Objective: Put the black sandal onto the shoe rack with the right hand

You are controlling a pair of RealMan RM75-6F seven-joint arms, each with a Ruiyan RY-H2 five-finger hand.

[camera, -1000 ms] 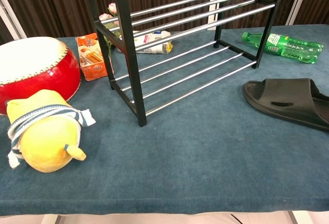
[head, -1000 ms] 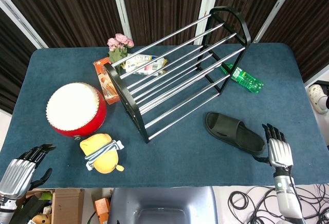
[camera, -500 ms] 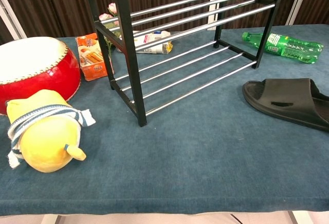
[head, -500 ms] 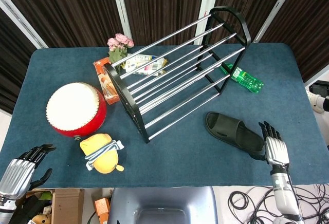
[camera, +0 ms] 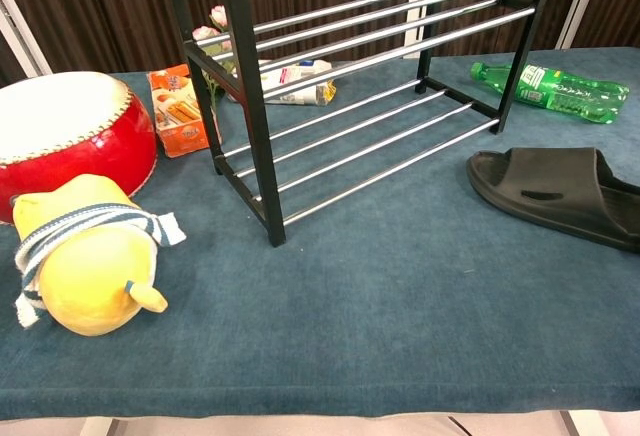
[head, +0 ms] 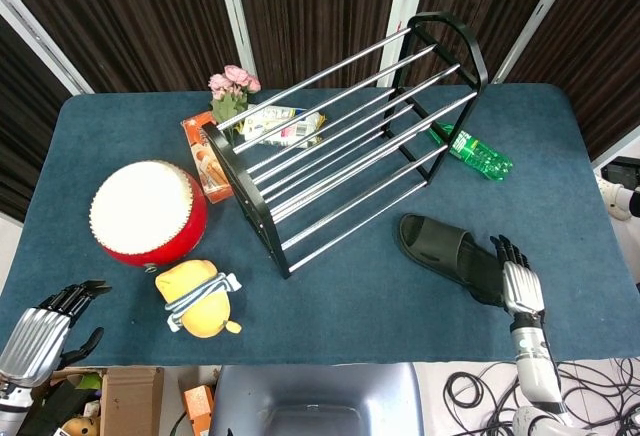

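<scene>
Black sandal (head: 448,252) flat on the blue table (head: 360,296), sole down, just in front of the black shoe rack (head: 350,136) and apart from it. Not yet on the rack. Right hand (head: 519,284) at the sandal's heel end, near the table's front edge, fingers (head: 506,252) reaching onto the heel; whether gripping or only touching, impossible to tell. Out of the chest view, where only the sandal's toe and strap show. Left hand (head: 42,324) low at the front left corner, off the table, fingers loosely curled and apart, holding nothing. Behind the rack's right end, a green bottle (head: 473,153) lying on its side. To the rack's left, a red drum (head: 147,212), a yellow plush toy (head: 197,298) in front of it, an orange snack box (head: 207,164) and pink flowers (head: 233,83).
</scene>
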